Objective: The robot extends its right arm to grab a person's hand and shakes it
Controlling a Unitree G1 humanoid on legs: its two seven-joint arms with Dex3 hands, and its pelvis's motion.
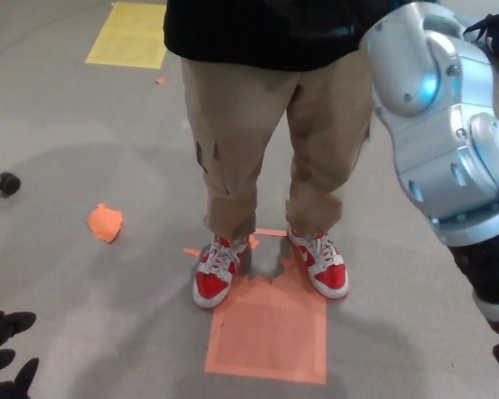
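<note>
A person stands right in front of me in a black top (249,33), tan trousers (241,125) and red-and-white shoes (214,274). The person's hand does not show. My right arm (441,125), silver-shelled, rises steeply at the picture's right, and its hand lies beyond the top edge, out of sight. Only the black fingers of my left hand (4,353) show in the bottom left corner. They are spread apart and hold nothing.
An orange square patch (270,328) marks the floor under the person's shoes. A crumpled orange scrap (105,222) lies to the left, a yellow floor mat (133,33) is at the top left, and a chair caster (7,183) sits at the left edge.
</note>
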